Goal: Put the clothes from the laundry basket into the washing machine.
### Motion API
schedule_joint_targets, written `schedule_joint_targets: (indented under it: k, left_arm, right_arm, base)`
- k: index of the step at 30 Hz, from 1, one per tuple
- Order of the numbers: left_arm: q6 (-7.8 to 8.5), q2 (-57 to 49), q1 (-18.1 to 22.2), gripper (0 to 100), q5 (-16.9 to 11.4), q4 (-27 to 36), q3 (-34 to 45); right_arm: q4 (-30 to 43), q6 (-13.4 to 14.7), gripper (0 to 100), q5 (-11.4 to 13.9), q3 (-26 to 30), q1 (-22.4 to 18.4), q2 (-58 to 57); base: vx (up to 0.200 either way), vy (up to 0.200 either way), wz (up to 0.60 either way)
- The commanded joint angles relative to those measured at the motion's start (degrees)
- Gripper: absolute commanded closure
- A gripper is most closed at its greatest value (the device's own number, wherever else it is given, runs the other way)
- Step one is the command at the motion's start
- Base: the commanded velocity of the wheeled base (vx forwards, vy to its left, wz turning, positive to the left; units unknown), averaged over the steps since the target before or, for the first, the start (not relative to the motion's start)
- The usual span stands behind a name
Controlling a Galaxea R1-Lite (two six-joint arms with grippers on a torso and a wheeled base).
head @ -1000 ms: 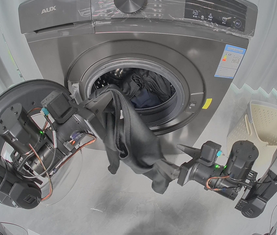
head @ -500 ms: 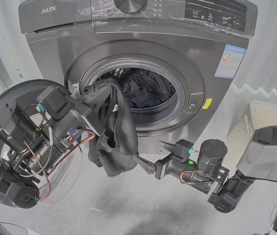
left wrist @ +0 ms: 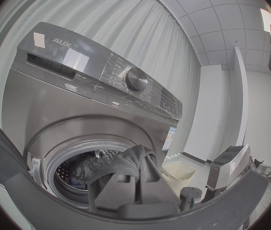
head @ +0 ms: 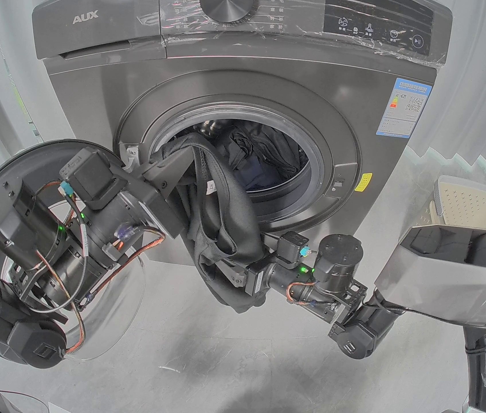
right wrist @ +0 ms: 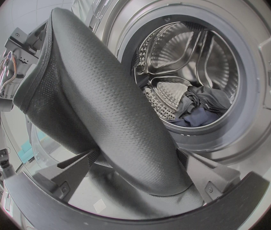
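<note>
Your black garment [head: 223, 219], a dimpled knit, hangs over the washing machine's [head: 312, 87] opening rim, pinched by the left gripper [head: 168, 164]. The right gripper [head: 230, 272], fingers spread, has moved in under its tail, bunching it. Dark clothes [head: 263, 153] lie inside the machine; the laundry basket [head: 472, 202] stands to its right.

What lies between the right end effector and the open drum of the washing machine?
A black garment hangs across that stretch, seen in the right wrist view; the left end effector holds its upper end.
</note>
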Motion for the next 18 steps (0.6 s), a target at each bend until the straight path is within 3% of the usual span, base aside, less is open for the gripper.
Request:
schedule_joint_targets:
  k: [1,8,9,18]
  left_arm:
    - [0.03,-0.06,-0.88,100,-0.08,-0.04,0.21]
    - [0.03,-0.15,-1.94,100,-0.26,-0.13,0.48]
    - [-0.06,-0.24,-2.2,100,-0.35,-0.13,0.48]
    - [-0.23,-0.5,-2.9,100,-0.26,-0.04,0.3]
  right_arm:
    - [0.14,-0.34,0,0.78,-5.33,1.4,5.54]
    - [0.4,-0.43,0,-0.98,-14.73,2.27,11.69]
    - [0.4,-0.43,100,-1.5,-15.7,2.27,12.13]
    - [0.58,-0.16,100,-3.17,-19.04,2.71,12.22]
  base:
    - [0.0,0.0,0.0]
    - [0.0,0.0,0.0]
    - [0.0,0.0,0.0]
    - [0.0,0.0,0.0]
